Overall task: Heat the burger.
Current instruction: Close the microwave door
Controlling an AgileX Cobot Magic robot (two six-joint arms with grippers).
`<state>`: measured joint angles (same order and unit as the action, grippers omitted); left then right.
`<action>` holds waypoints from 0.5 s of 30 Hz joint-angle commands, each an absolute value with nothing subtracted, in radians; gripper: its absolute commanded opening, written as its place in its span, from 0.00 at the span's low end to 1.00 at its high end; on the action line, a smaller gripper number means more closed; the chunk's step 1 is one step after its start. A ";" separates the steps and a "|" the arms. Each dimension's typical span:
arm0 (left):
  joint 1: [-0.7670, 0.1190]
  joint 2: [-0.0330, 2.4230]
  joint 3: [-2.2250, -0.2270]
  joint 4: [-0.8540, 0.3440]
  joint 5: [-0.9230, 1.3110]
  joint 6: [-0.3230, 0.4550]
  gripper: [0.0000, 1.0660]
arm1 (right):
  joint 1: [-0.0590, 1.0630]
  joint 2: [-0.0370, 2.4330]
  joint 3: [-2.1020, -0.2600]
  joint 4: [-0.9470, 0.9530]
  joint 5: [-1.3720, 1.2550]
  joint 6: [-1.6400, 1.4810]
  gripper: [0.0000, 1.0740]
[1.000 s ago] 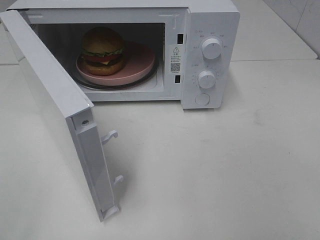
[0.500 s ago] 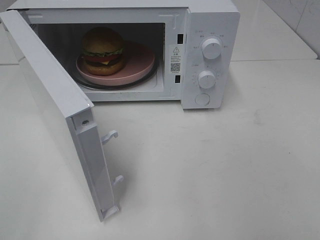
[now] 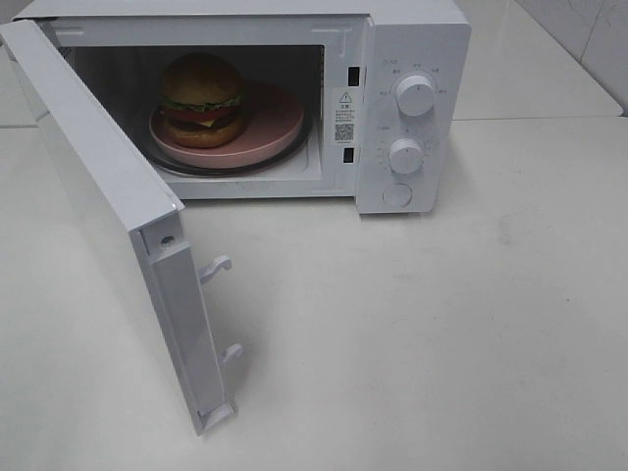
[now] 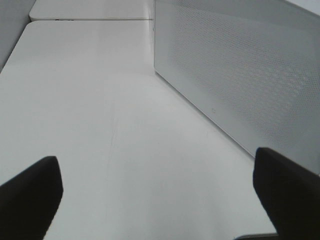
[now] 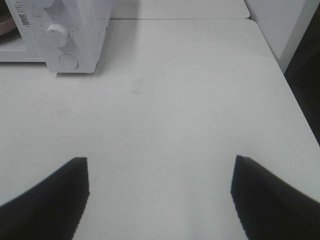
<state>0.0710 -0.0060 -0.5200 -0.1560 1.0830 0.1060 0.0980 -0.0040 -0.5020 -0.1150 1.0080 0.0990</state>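
Observation:
The burger (image 3: pixel 203 98), with a glossy brown bun, lettuce and tomato, stands on a round pink plate (image 3: pixel 270 123) inside the white microwave (image 3: pixel 412 39). Its door (image 3: pixel 108 196) is swung wide open toward the front left. Neither arm appears in the exterior high view. In the left wrist view my left gripper (image 4: pixel 157 192) is open over bare table, with the door's perforated outer face (image 4: pixel 240 75) beside it. My right gripper (image 5: pixel 160 192) is open above the table, the microwave's knobs (image 5: pixel 56 35) far ahead of it.
Two white dials (image 3: pixel 415 95) and a round button (image 3: pixel 396 194) sit on the microwave's right panel. Two latch hooks (image 3: pixel 216 267) stick out from the door's edge. The white table (image 3: pixel 442 324) ends at an edge (image 5: pixel 280 70) on the right.

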 commanded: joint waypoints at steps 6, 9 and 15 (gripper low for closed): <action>0.074 -0.024 -0.517 -0.158 1.070 0.103 0.91 | 0.093 -0.032 -0.500 -0.115 0.999 0.110 0.71; 0.074 -0.024 -0.517 -0.158 1.070 0.103 0.91 | 0.093 -0.032 -0.500 -0.115 0.999 0.110 0.71; 0.074 -0.024 -0.517 -0.158 1.070 0.103 0.91 | 0.093 -0.032 -0.500 -0.115 0.999 0.110 0.71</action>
